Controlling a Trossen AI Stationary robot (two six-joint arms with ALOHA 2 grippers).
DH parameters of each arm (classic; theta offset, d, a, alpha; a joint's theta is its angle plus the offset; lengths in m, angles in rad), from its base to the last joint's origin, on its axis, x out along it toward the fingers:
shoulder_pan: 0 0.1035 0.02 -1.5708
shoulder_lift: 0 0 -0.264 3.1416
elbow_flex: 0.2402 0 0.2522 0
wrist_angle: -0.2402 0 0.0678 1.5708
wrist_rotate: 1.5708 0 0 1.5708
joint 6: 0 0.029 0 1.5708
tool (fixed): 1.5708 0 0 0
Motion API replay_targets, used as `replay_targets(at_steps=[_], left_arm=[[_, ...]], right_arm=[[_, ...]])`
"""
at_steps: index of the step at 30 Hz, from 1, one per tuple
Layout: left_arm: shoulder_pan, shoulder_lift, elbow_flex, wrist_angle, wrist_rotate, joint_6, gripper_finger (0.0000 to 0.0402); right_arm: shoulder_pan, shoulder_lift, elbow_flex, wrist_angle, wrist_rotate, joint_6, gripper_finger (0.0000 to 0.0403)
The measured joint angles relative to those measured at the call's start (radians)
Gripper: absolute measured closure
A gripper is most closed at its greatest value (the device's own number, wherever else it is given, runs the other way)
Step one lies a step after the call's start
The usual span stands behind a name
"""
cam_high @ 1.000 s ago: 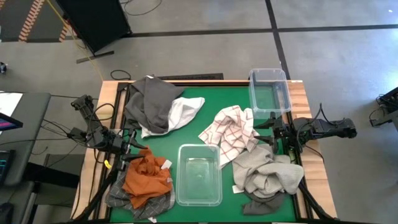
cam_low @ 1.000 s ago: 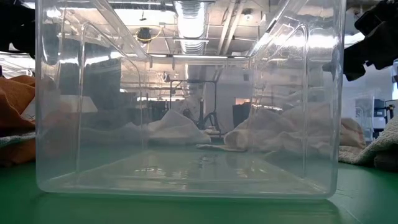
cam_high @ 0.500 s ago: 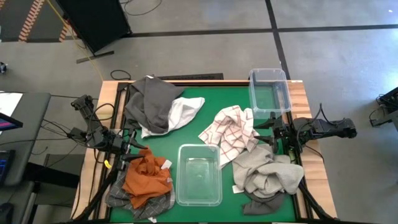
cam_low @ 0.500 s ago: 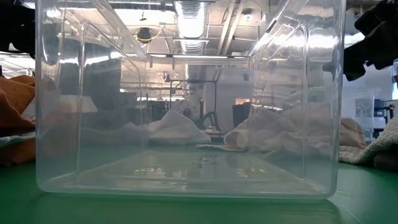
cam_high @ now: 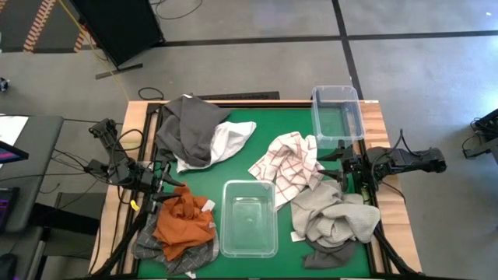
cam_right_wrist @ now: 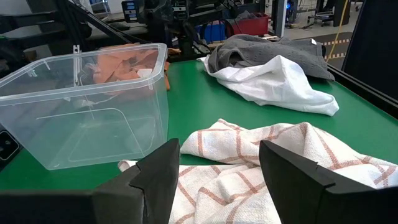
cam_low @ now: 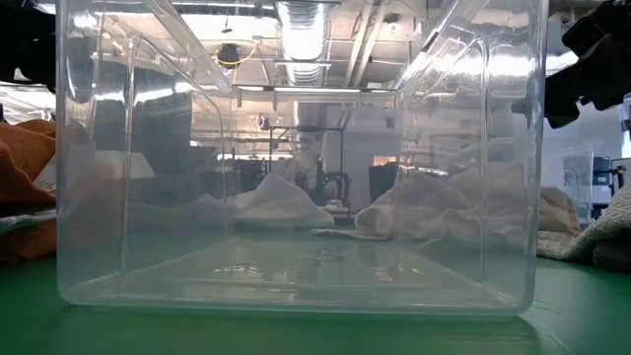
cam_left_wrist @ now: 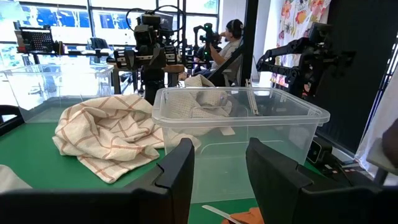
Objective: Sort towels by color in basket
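Observation:
Towels lie in heaps on the green table. A dark grey towel [cam_high: 185, 126] overlaps a white one [cam_high: 232, 138] at the far left. In the middle right lies a white towel with red checks [cam_high: 289, 163] [cam_right_wrist: 249, 162]. Beige-grey towels [cam_high: 333, 216] are heaped over a dark one [cam_high: 325, 255] at the near right. At the near left a rust orange towel [cam_high: 184, 224] rests on a heathered grey one [cam_high: 167, 253]. My left gripper [cam_high: 166, 183] [cam_left_wrist: 220, 180] is open at the left edge, and my right gripper [cam_high: 336, 162] [cam_right_wrist: 217, 180] is open at the right edge. Both are level and touch nothing.
One clear plastic bin [cam_high: 249, 218] [cam_low: 296, 158] stands at the near middle, between the orange and beige-grey heaps. A second clear bin [cam_high: 337, 113] stands at the far right corner. Bare green mat [cam_high: 257, 128] shows in the far middle. A person sits in the room beyond [cam_left_wrist: 231, 38].

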Motion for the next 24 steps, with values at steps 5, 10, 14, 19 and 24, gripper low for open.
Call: replay_targets(at_steps=[5,10,14,19,24], left_arm=[[0.000,0.000,0.000,0.000,0.000,0.000,0.0262],[0.000,0.000,0.000,0.000,0.000,0.000,0.0262],[0.000,0.000,0.000,0.000,0.000,0.000,0.0262],[0.000,0.000,0.000,0.004,0.000,0.001,0.0262],[0.000,0.000,-0.004,0.071,0.001,0.107,0.0262]], right_arm=[[0.000,0.000,0.000,0.000,0.000,0.000,0.0154],[0.000,0.000,0.000,0.000,0.000,0.000,0.0154],[0.000,0.000,0.000,0.000,0.000,0.000,0.0154],[0.000,0.000,0.000,0.000,0.000,0.000,0.0154],[0.000,0.000,0.000,0.000,0.000,0.000,0.0154]])
